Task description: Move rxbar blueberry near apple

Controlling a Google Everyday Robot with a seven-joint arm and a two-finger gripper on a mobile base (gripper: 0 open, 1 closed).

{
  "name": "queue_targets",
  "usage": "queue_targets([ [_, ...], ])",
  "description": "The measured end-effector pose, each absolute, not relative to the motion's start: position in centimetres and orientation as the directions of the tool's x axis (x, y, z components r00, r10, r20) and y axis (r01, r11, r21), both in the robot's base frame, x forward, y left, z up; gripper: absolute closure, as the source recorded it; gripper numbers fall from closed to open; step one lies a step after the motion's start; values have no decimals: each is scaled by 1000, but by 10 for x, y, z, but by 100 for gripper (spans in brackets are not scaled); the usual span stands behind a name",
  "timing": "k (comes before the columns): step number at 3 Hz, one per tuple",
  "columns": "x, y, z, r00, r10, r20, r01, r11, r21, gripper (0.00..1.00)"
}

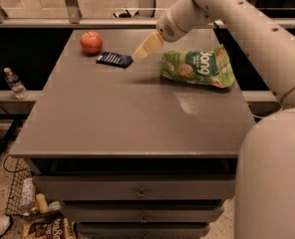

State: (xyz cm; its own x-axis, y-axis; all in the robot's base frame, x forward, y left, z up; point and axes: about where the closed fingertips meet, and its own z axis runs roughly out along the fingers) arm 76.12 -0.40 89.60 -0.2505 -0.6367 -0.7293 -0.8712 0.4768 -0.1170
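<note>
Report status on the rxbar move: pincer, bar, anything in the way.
Pincer by the bar's right end. Rxbar blueberry flat on table, close beside apple, not touching. Green snack bag off right, not in the way.

apple (90,42) — far left on table (137,118) | rxbar blueberry (114,59) just right of apple, slightly nearer the front | gripper (146,46) over table, just right of bar | snack bag (198,66) further right — on table
</note>
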Motion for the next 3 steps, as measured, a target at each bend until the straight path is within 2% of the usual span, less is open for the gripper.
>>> queue_targets([
  [2,702,-75,944,-244,-568,-786,-765,611,-203,0],
  [3,698,-90,938,-257,-561,-787,-747,631,-206,0],
])
